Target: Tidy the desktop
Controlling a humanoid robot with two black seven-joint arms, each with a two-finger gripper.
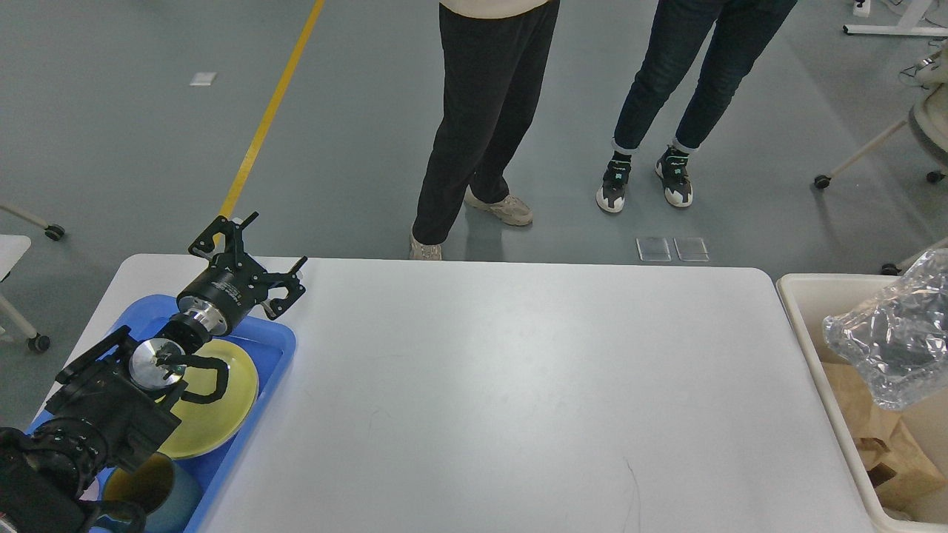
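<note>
Counter: the large white rectangular counter with rounded corners (503, 400) fills the middle of the head view, its long axis running left to right; its open surface carries nothing loose that I can see.
Bin: a cream rectangular plastic bin (811, 311) stands just beside the counter's right end; brown crumpled paper (881, 437) lies inside it.
Wrapper: a crumpled clear plastic wrapper (885, 348) is over the bin's mouth, above the brown paper; whether it hangs in the air or rests on anything cannot be told.
Tray: a blue plastic tray (278, 344) sits on the counter's left end, holding a round yellow-green plate (222, 414) and, nearer the camera, a blue cup with a mustard inside (148, 488).
Left tool: the left tool (248, 255) hovers over the tray's far corner, pointing away from the camera and toward the counter's far left edge; its two fingers stand apart with nothing between them.
Left arm pose: the black arm rises from the lower left corner across the tray and plate, wrist higher than elbow.
Right tool: outside the frame, so its condition is unknown.
Key relation: the wrapper lies at the counter's far right, well apart from the left tool; judging by that, the right arm is the nearer one.
Progress: the task looks near its end.
</note>
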